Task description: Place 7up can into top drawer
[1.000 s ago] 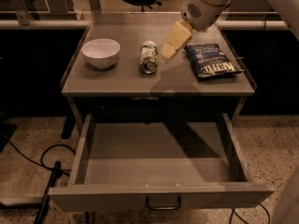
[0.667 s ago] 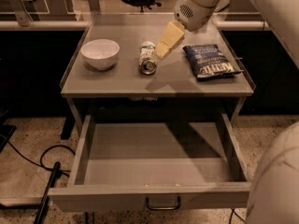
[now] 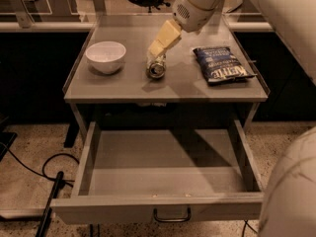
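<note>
The 7up can (image 3: 157, 69) lies on its side on the grey tabletop (image 3: 123, 85), its silver end facing me, between the bowl and the chip bag. My gripper (image 3: 158, 49) comes down from the upper right and overlaps the can's far end in the picture, covering part of it. I cannot tell whether it touches the can. The top drawer (image 3: 158, 209) is pulled fully out below the tabletop, with its dark handle (image 3: 171, 216) at the front.
A white bowl (image 3: 105, 56) stands at the table's left. A dark blue chip bag (image 3: 222, 64) lies at the right. My arm's white body (image 3: 291, 191) fills the right edge. Black cables (image 3: 49, 174) lie on the floor at the left.
My gripper has moved left, from beside the can's right side to right over the can's far end. The can, bowl, bag and drawer have not moved.
</note>
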You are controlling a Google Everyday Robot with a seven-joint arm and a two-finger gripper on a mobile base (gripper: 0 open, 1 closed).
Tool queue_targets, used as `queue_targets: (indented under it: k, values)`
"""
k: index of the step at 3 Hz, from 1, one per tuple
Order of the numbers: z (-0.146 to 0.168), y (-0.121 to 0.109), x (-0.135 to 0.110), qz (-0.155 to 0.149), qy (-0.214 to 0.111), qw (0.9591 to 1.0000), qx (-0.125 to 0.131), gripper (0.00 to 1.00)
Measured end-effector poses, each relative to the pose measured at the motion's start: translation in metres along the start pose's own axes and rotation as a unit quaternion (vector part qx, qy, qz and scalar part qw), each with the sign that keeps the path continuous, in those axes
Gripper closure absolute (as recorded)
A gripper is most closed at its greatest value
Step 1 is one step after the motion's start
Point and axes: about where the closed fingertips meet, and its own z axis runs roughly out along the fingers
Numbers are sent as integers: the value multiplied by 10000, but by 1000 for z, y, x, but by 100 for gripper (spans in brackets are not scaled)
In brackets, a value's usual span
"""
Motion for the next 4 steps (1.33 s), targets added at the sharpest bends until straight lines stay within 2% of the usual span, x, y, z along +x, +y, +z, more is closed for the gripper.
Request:
queue_targets:
  k: [1, 3, 4]
  values:
    - [19, -3, -30, 325, -83, 9994, 129, 0]
    - [23, -2, -35, 337, -173, 9992, 87, 0]
    - [45, -1, -48, 330, -202, 9992, 41, 0]
